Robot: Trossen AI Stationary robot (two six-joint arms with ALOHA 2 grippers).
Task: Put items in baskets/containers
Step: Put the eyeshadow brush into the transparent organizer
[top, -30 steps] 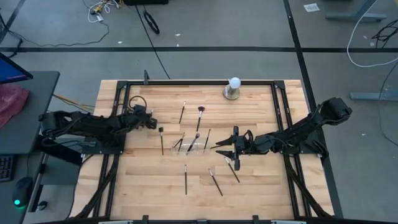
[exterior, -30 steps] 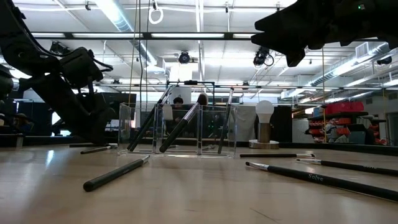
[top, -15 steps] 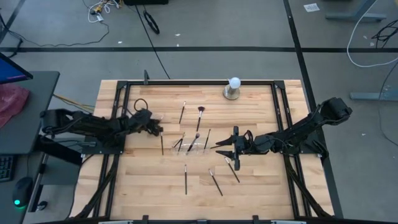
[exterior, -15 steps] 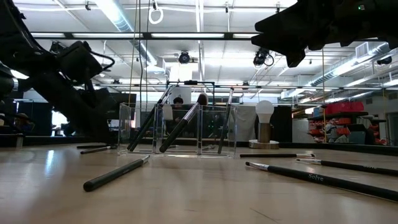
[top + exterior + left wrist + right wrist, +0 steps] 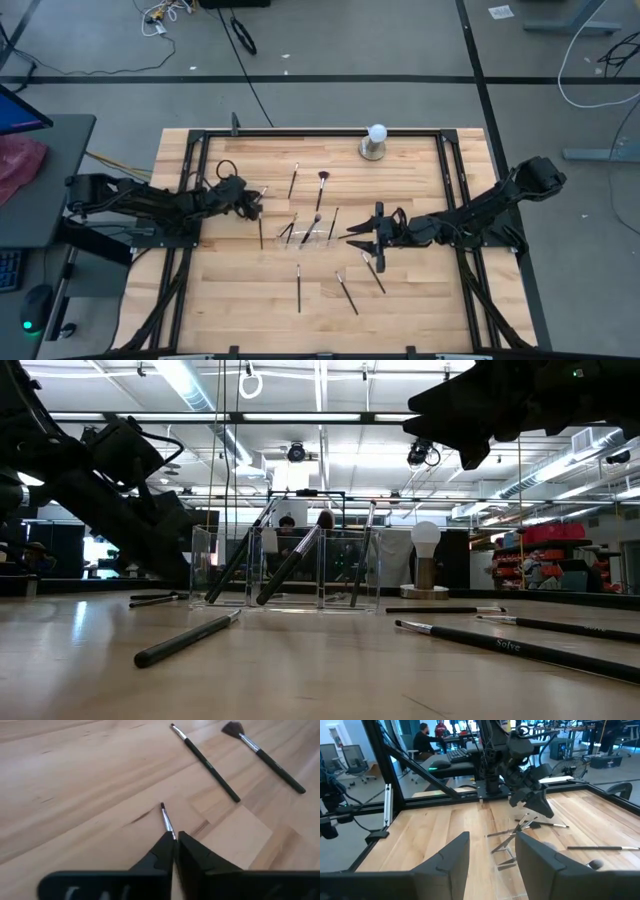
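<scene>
From above, a few brushes lean in the clear tray (image 5: 312, 240) mid-desk; most lie loose around it. Low view: perhaps three inside. My left gripper (image 5: 174, 846) pinches one brush (image 5: 167, 822) (right gripper (image 5: 490, 851) wide, idle).

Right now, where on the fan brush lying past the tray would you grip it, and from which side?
Mid-handle on the fan brush, straight down, fingers across the handle: it lies flat and alone on the wood; its splayed head looks soft. The left gripper, nearest, is shut on a thin brush; the right gripper waits open by the tray.
</scene>
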